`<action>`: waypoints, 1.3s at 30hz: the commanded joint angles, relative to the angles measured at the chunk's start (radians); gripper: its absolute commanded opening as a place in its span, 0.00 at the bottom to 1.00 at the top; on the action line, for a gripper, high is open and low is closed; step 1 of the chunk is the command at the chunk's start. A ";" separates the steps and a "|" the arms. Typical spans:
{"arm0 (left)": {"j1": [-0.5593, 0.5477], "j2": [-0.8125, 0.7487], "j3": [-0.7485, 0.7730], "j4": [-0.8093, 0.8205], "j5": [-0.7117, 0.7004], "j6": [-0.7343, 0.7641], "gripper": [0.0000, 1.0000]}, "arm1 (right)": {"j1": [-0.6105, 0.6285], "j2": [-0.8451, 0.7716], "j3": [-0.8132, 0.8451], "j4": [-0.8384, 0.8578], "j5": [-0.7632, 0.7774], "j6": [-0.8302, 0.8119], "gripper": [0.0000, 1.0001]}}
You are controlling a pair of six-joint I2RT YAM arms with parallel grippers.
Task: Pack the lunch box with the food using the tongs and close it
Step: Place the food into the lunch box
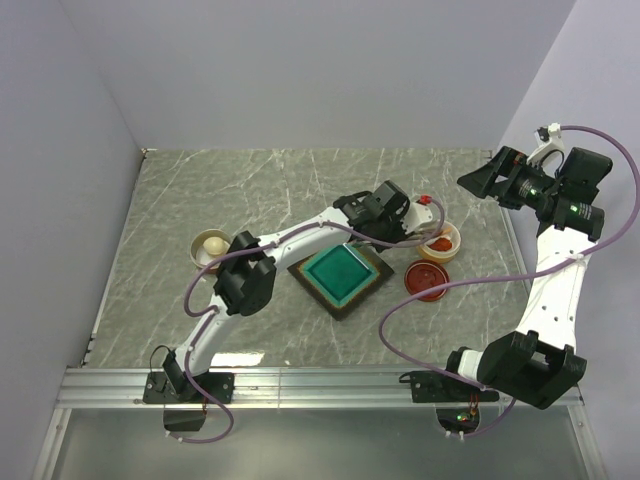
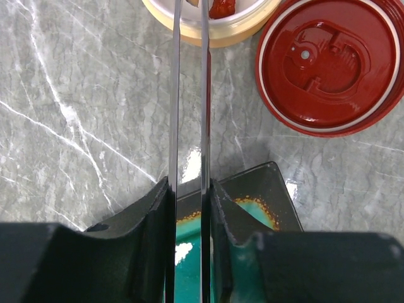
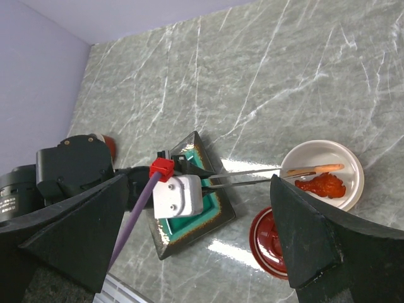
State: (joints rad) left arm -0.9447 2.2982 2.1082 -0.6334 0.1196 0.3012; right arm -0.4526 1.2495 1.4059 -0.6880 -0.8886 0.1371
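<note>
The tongs [image 2: 175,113], two slim grey metal blades with a mirror sheen, are squeezed narrow, nearly parallel with a thin gap, clamped near their joined end by the left gripper [image 2: 189,189] and its black fingers. Their tips reach into a round cream container [image 2: 252,25], beside a glossy, knobbly orange-red lump [image 3: 322,185]. An orange sliver lies along the tips; whether it is pinched I cannot tell. Right of the blades lies a round red lid [image 2: 328,63]. Under the handle end sits a square teal-glazed dish [image 2: 265,183], dark-rimmed, on veined grey marble [image 2: 76,126]. Far to the left of the handle rests the smooth egg-shaped piece [image 1: 213,243]. The right gripper [image 3: 199,183] hangs spread wide above the tips.
</note>
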 commanded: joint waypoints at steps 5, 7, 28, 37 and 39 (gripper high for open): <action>-0.009 -0.002 0.075 0.008 -0.006 -0.002 0.40 | -0.009 -0.018 0.010 0.036 -0.029 0.009 1.00; -0.016 -0.005 0.085 0.001 -0.003 -0.004 0.45 | -0.011 -0.016 0.013 0.035 -0.032 0.010 1.00; -0.017 -0.204 0.009 0.012 0.058 -0.063 0.47 | -0.009 -0.007 0.090 -0.012 -0.076 0.001 1.00; 0.069 -0.399 -0.155 0.021 0.104 -0.123 0.47 | -0.001 -0.002 0.127 -0.015 -0.110 0.012 1.00; 0.118 -0.457 -0.203 0.018 0.127 -0.140 0.47 | 0.008 -0.004 0.130 -0.024 -0.098 -0.004 1.00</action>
State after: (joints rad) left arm -0.8967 1.9453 1.9484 -0.6399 0.2050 0.2142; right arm -0.4538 1.2499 1.4895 -0.7071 -0.9722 0.1406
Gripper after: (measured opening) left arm 0.475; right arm 0.996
